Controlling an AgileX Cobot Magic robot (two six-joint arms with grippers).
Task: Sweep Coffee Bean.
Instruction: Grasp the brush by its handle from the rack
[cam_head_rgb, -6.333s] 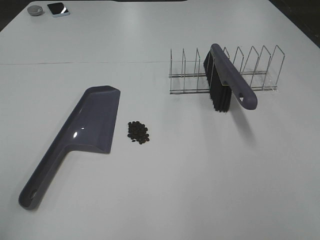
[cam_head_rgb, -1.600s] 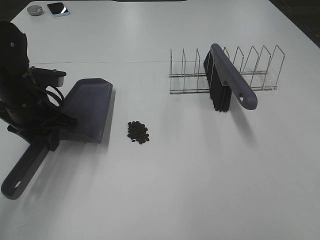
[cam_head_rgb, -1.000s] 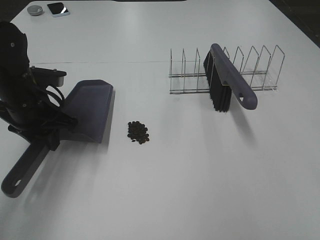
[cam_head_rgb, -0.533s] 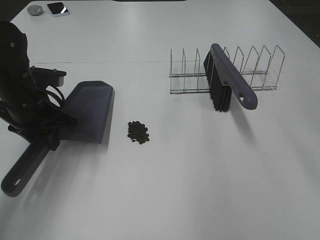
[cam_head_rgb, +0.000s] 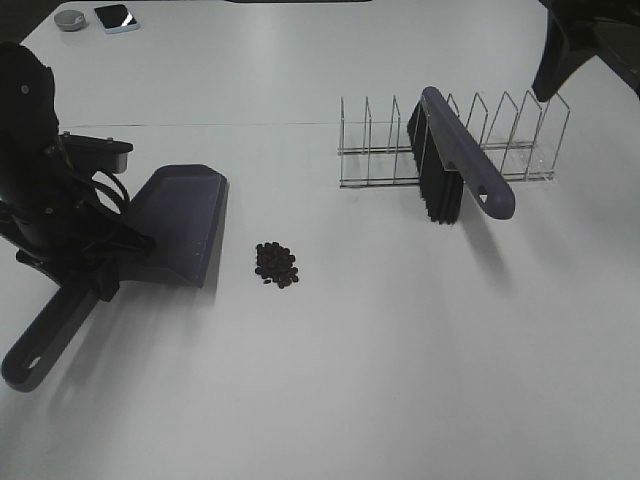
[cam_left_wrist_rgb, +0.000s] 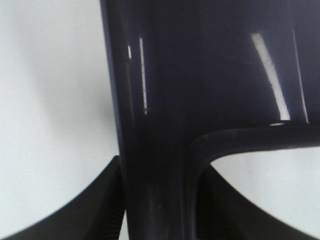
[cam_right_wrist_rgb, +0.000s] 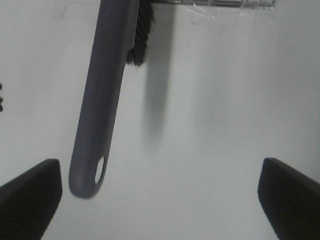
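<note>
White counter (cam_head_rgb: 400, 350): coffee beans (cam_head_rgb: 276, 264) sit in one tight cluster, just right of the dustpan (cam_head_rgb: 180, 215) lip, not touching it. Left end effector (cam_left_wrist_rgb: 157, 210) is clamped on the dustpan handle. Right end effector (cam_right_wrist_rgb: 160, 200) has jaws wide apart, holds nothing, clear of the brush (cam_head_rgb: 462, 160). Brush leans in the wire rack (cam_head_rgb: 520, 150), bristles down.

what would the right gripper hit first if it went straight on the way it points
Probably bare table just beside the brush, whose handle sits nearer one finger of the open right gripper than its middle. Depth is unclear, so that finger could clip the handle.
</note>
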